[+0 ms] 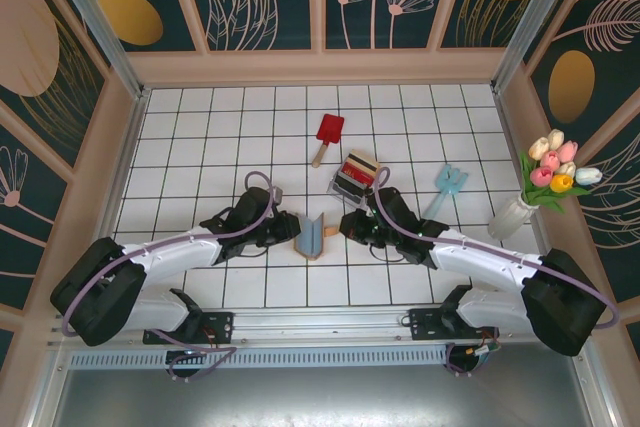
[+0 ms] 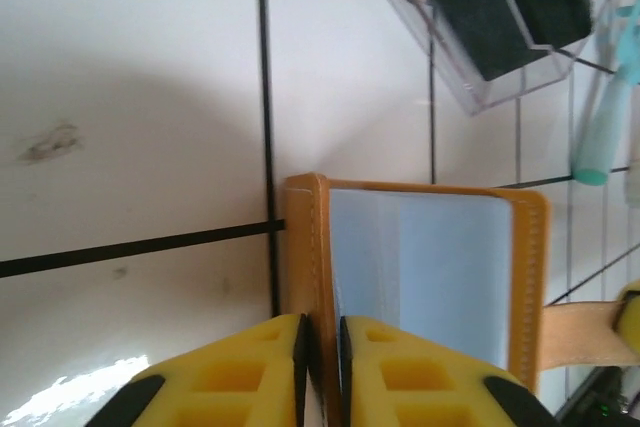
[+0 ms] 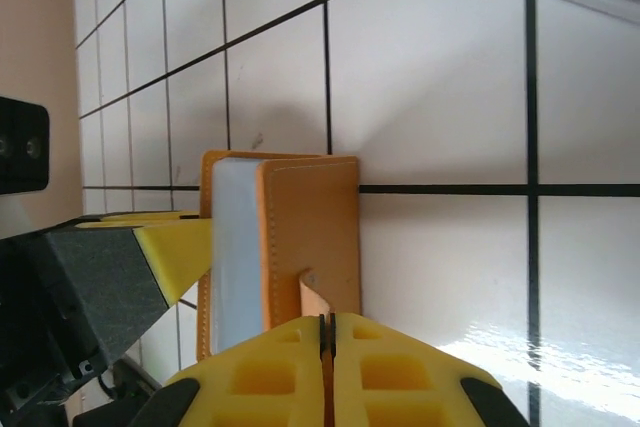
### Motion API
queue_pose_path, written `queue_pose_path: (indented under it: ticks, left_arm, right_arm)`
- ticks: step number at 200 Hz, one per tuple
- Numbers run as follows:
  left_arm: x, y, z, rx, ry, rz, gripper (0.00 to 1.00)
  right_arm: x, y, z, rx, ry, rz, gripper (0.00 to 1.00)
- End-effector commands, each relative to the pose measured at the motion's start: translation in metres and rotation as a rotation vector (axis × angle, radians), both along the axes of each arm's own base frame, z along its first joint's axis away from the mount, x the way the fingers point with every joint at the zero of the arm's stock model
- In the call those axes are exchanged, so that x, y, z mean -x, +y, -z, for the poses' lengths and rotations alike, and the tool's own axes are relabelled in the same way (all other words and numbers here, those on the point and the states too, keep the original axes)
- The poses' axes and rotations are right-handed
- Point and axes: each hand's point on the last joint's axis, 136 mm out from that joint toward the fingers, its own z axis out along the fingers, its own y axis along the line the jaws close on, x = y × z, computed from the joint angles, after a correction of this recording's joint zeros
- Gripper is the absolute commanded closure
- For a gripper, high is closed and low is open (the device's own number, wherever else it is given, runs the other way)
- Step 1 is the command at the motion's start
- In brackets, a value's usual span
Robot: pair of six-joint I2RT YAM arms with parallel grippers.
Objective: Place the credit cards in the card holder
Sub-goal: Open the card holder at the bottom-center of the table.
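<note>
My left gripper [image 1: 292, 231] and right gripper [image 1: 348, 227] meet at the card holder [image 1: 313, 237], which stands open on edge between them. The credit cards [image 1: 357, 175] wait near, just beyond it. Left wrist view: my jaws are pinched thin on one cover's edge. Right wrist view: my jaws are clamped flat on the holder's tab. If I pull unevenly, that shallow left grip could slip and the holder would flop shut.
</note>
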Motion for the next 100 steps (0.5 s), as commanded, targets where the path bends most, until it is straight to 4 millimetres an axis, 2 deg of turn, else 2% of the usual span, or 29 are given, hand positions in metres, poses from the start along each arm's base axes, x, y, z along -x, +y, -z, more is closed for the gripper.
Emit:
queue_pose_path:
  ticks: [1, 33, 73, 86, 100]
  left_arm:
    - [0.007, 0.014, 0.014, -0.077, 0.027, -0.007, 0.87]
    - [0.01, 0.015, 0.017, -0.083, 0.029, 0.0, 1.0]
    - [0.008, 0.004, 0.007, -0.023, -0.002, 0.036, 1.0]
    - [0.008, 0.001, 0.004, -0.005, -0.007, 0.042, 1.0]
    - [0.008, -0.003, -0.001, 0.023, -0.013, 0.056, 1.0]
  right_arm:
    - [-0.007, -0.01, 0.003, 0.05, 0.002, 0.053, 0.92]
    - [-0.006, -0.037, 0.032, 0.201, 0.046, 0.132, 0.91]
    - [0.005, -0.061, 0.077, 0.328, 0.128, 0.15, 0.87]
    - [0.004, -0.065, 0.081, 0.364, 0.13, 0.158, 0.84]
    - [0.0, -0.06, 0.071, 0.356, 0.113, 0.14, 0.8]
